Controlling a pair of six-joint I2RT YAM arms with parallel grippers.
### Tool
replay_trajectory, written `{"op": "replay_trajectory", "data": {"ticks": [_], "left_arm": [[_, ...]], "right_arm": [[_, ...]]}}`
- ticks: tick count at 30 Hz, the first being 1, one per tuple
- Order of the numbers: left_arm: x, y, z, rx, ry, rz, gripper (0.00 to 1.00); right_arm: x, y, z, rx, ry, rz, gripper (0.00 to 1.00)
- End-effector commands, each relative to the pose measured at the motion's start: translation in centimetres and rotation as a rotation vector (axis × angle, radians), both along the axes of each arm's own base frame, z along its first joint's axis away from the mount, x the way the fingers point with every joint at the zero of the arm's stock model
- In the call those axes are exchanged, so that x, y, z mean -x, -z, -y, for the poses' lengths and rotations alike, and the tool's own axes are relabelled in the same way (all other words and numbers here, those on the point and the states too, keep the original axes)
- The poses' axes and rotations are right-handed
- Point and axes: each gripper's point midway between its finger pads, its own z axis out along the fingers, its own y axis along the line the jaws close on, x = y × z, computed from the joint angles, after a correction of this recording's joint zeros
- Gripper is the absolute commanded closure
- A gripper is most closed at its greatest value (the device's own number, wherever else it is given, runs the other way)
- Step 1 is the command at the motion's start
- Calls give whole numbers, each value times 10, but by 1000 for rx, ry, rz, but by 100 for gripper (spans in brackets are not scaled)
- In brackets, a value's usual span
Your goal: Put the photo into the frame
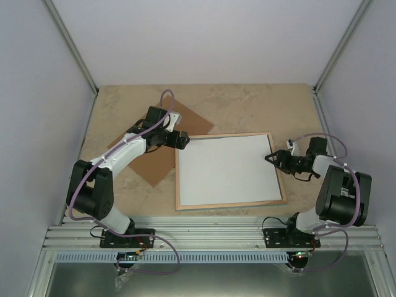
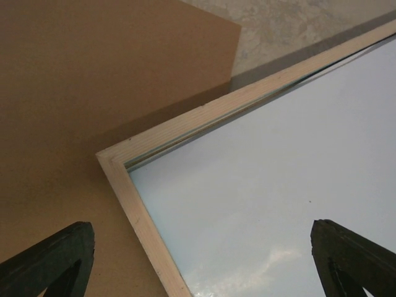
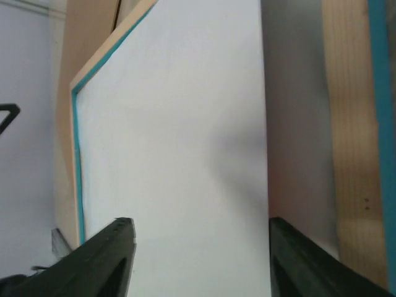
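Left gripper [image 2: 201, 228]: two dark fingers [image 2: 59, 257] spread wide, nothing held between them, poised above the far-left corner of the frame [image 2: 137, 216]. Frame: large rectangle with a thin rim, lying flat with the bare light-wood face up, a little askew, in front of and between the two arm bases. A turquoise strip shows along the rim's outer side in the right wrist view. White sheet [image 2: 278, 173]: lies inside the frame's rim and fills almost the whole opening; it reads plain white from above and faintly bluish in the left wrist view. Which sheet this is cannot be told. Brown board [image 2: 93, 74]: flat, set at an angle off the frame's left side, with the frame's far-left corner resting over it. Right gripper [image 3: 201, 224]: jaws apart and grasping nothing, at the frame's right rim close to the far-right corner. The white sheet's straight edge and a band of shadow show past the gap between its fingers. Whether a fingertip touches the rim cannot be told. Table [image 1: 247, 105]: mottled beige top carrying the frame and the board, bare beyond the frame's far side.
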Motion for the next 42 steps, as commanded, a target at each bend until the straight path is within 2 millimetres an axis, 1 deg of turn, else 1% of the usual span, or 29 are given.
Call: {"op": "replay_trajectory", "data": {"ticks": [1, 2, 4, 8, 9, 11, 12, 15, 18, 22, 26, 28, 31, 33, 34, 37, 39, 42], "left_arm": [[-15, -11, -6, -26, -43, 48, 3], [-15, -11, -6, -29, -41, 51, 2], [-16, -11, -6, -33, -41, 51, 2], [-18, -10, -8, -51, -42, 47, 1], [-18, -9, -8, -54, -38, 47, 1], [-17, -6, -8, -65, -29, 44, 1], [-17, -5, -9, -74, -25, 40, 2], [-14, 2, -11, -106, -9, 16, 7], [-7, 13, -15, -136, 5, -26, 15], [3, 35, -18, -165, 16, -108, 22], [13, 61, -17, -175, 34, -195, 28], [15, 73, -16, -175, 43, -235, 33], [17, 81, -9, -153, 63, -272, 42], [14, 83, -4, -132, 75, -274, 51], [11, 84, -1, -122, 79, -272, 58], [-3, 82, 8, -88, 76, -259, 70], [-15, 78, 17, -54, 75, -251, 74], [-29, 74, 33, -12, 83, -238, 75]], "right_arm": [[-11, -11, 17, 142, 37, 49, 24], [-11, -12, 20, 157, 46, 47, 16], [-15, -16, 23, 178, 58, 51, 10], [-24, -24, 39, 274, 68, 60, 9], [-28, -26, 42, 299, 59, 73, 12], [-32, -25, 43, 327, 12, 99, 20], [-36, -26, 46, 335, 10, 105, 23], [-48, -25, 45, 338, -45, 131, 27], [-57, -15, 50, 377, -80, 111, 29], [-58, 5, 53, 397, -107, 65, 32], [-55, 19, 50, 375, -105, 44, 36], [-54, 25, 49, 365, -102, 29, 38], [-52, 33, 48, 357, -103, 10, 41], [-53, 37, 49, 358, -100, 5, 47], [-53, 40, 49, 357, -98, 0, 51], [-56, 45, 51, 360, -90, -12, 60], [-59, 49, 55, 370, -81, -19, 64], [-69, 53, 68, 379, -42, -23, 71]]}}
